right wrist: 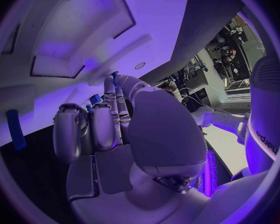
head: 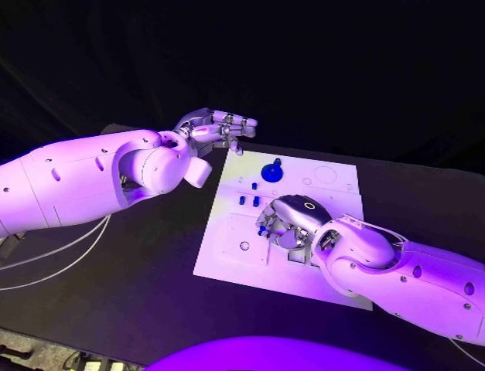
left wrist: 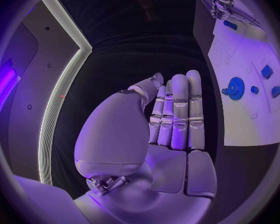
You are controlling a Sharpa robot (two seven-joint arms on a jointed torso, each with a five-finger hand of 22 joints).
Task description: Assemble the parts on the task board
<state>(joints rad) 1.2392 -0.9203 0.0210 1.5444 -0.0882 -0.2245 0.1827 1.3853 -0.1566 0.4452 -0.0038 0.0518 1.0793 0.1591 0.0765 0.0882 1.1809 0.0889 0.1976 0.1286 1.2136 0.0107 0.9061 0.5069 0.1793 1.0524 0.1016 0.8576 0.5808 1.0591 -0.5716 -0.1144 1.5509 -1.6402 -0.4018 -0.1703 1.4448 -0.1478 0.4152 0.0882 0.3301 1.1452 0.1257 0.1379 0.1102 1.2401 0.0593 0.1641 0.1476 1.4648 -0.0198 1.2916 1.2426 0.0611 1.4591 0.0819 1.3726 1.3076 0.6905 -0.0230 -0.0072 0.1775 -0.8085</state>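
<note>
White task board (head: pixel 337 193) lies mid-table. We see the left hand (head: pixel 214 128) raised off its far-left corner, fingers straight, pressed together, empty. Right hand (head: pixel 290 224) is curled over the board, fingertips pinching a small blue part (right wrist: pixel 94 100).

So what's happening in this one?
The robot is working at the white task board. Its right hand is above the middle of the board near the small blue parts; whether it grips one cannot be told. The left hand hangs off the board's far left corner, fingers straight, holding nothing. A blue gear sits untouched.
</note>
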